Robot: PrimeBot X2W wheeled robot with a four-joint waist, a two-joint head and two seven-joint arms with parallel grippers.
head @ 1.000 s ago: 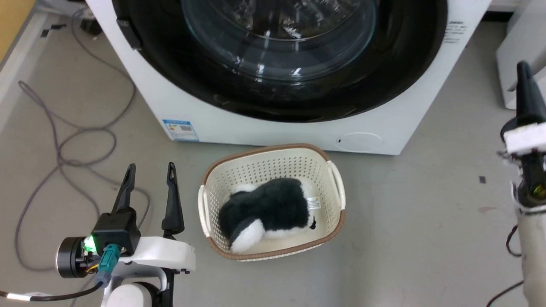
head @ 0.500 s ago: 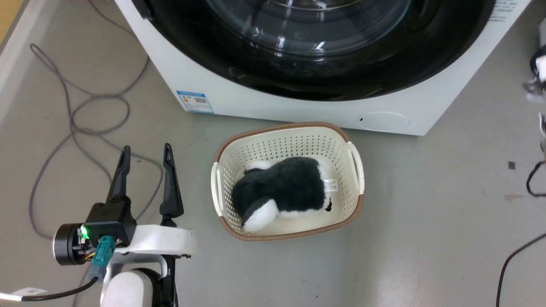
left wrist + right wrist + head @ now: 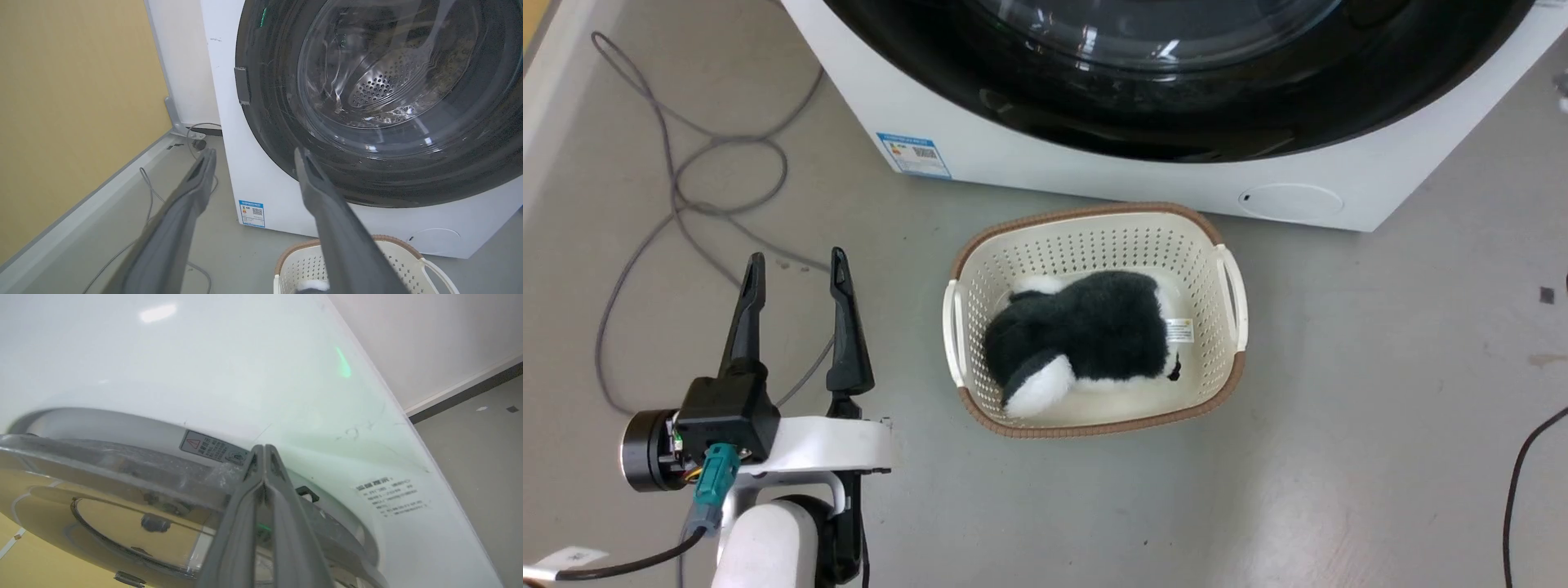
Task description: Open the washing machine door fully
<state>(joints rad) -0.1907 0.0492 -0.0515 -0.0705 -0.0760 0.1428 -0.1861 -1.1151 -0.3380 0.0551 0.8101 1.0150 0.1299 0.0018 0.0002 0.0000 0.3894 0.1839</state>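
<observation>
The washing machine (image 3: 1094,175) is a white box at the top of the head view. Its glossy black door (image 3: 1176,122) spans nearly the full width, and the left wrist view shows the glass bowl and steel drum behind the door (image 3: 278,102). My left gripper (image 3: 796,257) hovers open over the floor at the lower left, well short of the machine, fingers pointing at it (image 3: 255,151). In the right wrist view my right gripper (image 3: 264,447) is shut, tips at the door's rim (image 3: 122,506), where a narrow gap to the white front (image 3: 204,355) shows.
A cream basket (image 3: 1094,214) holding a black-and-white plush toy (image 3: 1086,335) stands on the floor just before the machine. Grey cables (image 3: 686,188) loop on the floor at the left, and a black cable (image 3: 1515,490) lies at the right. A yellow wall (image 3: 61,102) runs along the left.
The head camera has shifted, so machine and basket sit higher and further right in the picture. The right gripper has left the head view's right edge. The left gripper stays open.
</observation>
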